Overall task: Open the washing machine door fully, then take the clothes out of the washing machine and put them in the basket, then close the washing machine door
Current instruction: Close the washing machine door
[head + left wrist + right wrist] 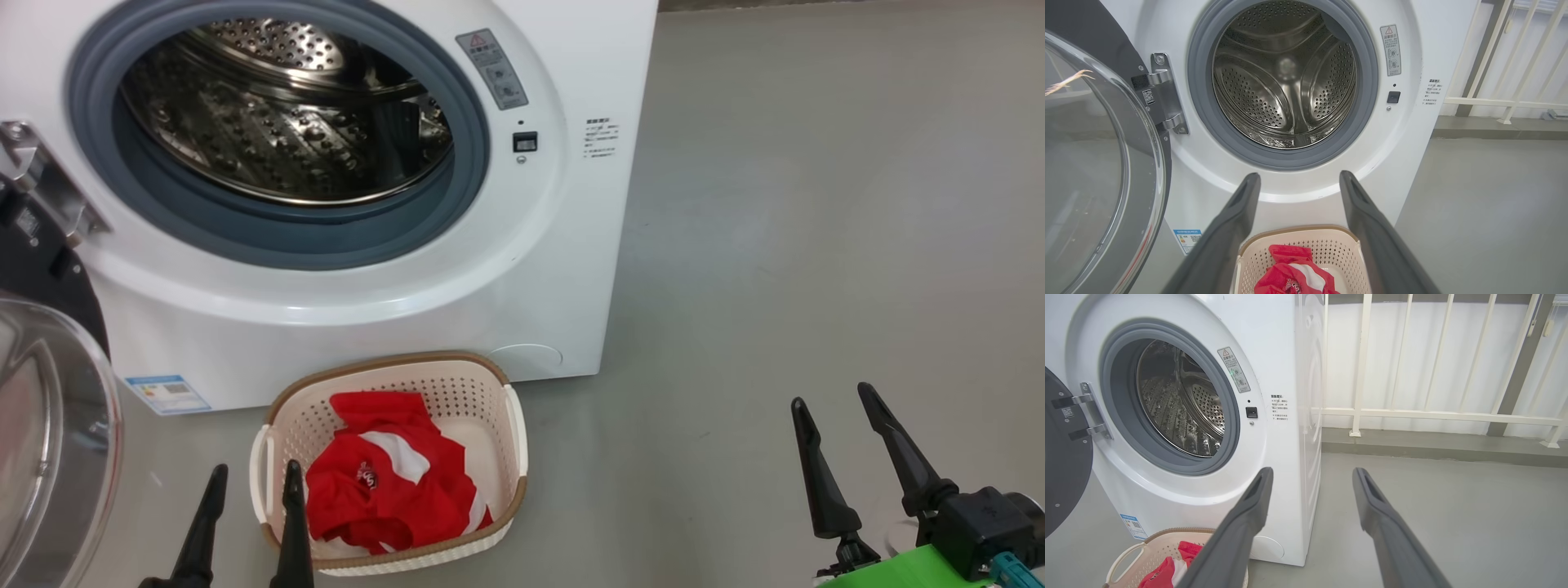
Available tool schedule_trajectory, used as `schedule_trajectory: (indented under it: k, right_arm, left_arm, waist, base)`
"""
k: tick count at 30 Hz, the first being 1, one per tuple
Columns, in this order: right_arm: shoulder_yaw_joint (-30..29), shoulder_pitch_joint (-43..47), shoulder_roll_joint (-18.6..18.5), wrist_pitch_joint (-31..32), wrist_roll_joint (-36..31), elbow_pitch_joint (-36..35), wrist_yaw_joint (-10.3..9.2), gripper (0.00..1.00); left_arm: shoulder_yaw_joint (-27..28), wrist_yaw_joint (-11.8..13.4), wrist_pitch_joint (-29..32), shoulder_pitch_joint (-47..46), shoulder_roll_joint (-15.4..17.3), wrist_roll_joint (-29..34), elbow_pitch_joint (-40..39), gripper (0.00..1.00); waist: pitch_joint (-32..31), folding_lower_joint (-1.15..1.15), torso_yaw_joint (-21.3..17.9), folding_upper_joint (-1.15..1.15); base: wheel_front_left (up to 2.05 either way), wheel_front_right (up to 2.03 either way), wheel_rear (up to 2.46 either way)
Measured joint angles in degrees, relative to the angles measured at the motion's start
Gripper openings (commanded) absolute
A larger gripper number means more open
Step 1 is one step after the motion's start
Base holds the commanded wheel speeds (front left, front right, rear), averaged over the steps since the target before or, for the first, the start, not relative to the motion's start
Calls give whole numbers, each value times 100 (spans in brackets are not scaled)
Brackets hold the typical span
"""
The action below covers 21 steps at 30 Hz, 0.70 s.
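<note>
door (49, 425) standing open at 9 o'clock | drum (277, 122) looking empty | clothes (392, 482) lying in basket (473, 400), 6 o'clock of washing machine (343, 327) | left gripper (255, 467), right gripper (831, 395) both spread, carrying nothing | remaining: closing door

Left pincer (255, 467) and right pincer (831, 394) both gape.

The smooth grey floor (816, 245) carries 2 things. The white washing machine (367, 318) stands at the back, and the cream basket (478, 400) sits just in front of it, near its lower edge.
</note>
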Motion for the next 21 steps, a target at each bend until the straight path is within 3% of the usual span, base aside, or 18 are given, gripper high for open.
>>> schedule_trajectory:
  k: [21]
  right_arm:
    - [84,-4,-1,1,-18,-91,0,100]
  left_arm:
    - [1,182,-7,-4,-23,32,-342,100]
  waist:
    - [-80,0,882,0]
  base:
    - [0,0,0]
